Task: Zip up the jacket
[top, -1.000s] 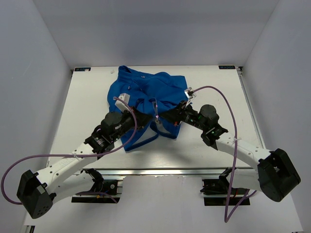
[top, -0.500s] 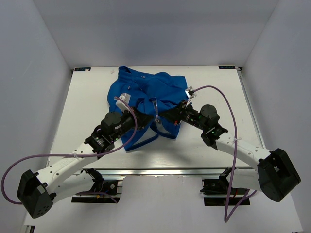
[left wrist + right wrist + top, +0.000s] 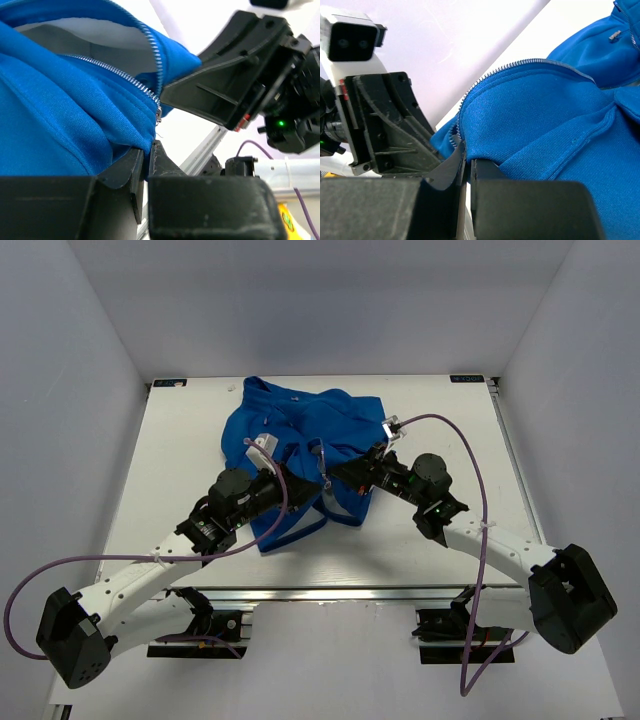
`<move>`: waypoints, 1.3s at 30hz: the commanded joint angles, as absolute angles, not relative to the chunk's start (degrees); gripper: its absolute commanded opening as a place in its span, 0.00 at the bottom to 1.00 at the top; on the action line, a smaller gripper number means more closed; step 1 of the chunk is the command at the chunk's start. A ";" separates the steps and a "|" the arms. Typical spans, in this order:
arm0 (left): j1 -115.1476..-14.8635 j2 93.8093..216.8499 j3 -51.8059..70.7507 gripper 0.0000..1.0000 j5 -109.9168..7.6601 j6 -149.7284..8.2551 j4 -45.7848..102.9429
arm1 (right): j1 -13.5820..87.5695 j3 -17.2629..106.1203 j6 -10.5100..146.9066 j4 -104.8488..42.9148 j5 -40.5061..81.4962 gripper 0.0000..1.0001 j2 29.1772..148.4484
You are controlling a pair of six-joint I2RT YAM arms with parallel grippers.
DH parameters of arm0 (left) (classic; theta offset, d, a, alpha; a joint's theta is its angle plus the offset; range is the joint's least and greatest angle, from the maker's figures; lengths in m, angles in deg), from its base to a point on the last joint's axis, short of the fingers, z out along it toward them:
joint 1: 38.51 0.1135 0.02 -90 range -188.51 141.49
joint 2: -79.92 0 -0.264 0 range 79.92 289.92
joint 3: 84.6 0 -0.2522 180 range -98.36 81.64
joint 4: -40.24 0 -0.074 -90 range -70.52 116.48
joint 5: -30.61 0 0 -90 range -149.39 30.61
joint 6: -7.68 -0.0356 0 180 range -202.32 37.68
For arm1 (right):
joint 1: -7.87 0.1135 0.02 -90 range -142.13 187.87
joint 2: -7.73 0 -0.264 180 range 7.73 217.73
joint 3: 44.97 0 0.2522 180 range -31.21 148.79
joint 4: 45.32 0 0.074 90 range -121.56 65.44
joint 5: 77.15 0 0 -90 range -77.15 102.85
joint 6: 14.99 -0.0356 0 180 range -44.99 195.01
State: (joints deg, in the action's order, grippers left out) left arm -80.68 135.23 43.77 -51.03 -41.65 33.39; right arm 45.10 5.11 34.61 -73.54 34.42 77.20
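The blue jacket (image 3: 305, 425) lies bunched at the middle back of the white table (image 3: 170, 470), its lower front lifted between the two arms. My left gripper (image 3: 292, 480) is shut on the hem of one front edge (image 3: 75, 115), just below the end of a row of silver zipper teeth (image 3: 117, 75). My right gripper (image 3: 350, 475) is shut on the facing edge (image 3: 545, 115), where the other row of zipper teeth (image 3: 530, 62) runs along the fold. The two grippers stand close, facing each other. The two rows meet at a slider by my left gripper and are apart above it. A small silver pull (image 3: 615, 34) shows further up the jacket.
Purple cables (image 3: 470, 455) loop from each wrist. An aluminium rail (image 3: 330, 593) runs along the table's near edge, and white walls (image 3: 70, 370) close in the left, right and back. In each wrist view the other arm's gripper (image 3: 230, 90) (image 3: 385, 125) looms just beyond the fabric.
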 commanded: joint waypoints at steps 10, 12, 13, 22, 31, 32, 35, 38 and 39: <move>-81.31 134.50 43.76 0.00 -40.49 -45.58 30.52 | 45.22 11.95 38.35 -63.57 35.00 0.00 73.30; -81.31 134.50 44.72 0.00 -39.88 -44.88 29.73 | 45.22 11.95 38.71 -58.82 35.53 0.00 73.30; -81.22 134.59 44.99 0.00 -39.79 -44.53 29.55 | 45.13 11.86 38.98 -57.42 36.66 0.00 73.47; -81.22 138.80 51.14 0.00 -39.61 -39.78 33.51 | 45.13 3.78 39.33 -47.91 40.18 0.16 75.06; -81.22 144.96 53.25 0.00 -34.00 -36.88 39.91 | 45.48 0.52 44.24 -38.69 41.42 0.48 72.69; -81.31 145.31 53.25 0.00 -32.77 -36.70 40.01 | 45.57 0.61 44.86 -36.33 41.07 0.54 72.25; -81.40 146.72 53.52 0.00 -30.75 -36.00 40.71 | 46.10 0.87 46.45 -32.20 39.23 0.64 69.79; -81.40 146.55 53.96 0.00 -29.60 -34.95 40.89 | 47.33 1.92 49.08 -28.24 36.68 0.77 66.28; -81.40 146.20 53.96 0.00 -29.51 -34.42 40.72 | 48.55 2.45 49.87 -25.44 35.63 0.85 64.53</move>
State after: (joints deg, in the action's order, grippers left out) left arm -81.09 147.21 53.48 -33.06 -36.03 38.25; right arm 46.65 -0.14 45.74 -32.03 38.18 68.07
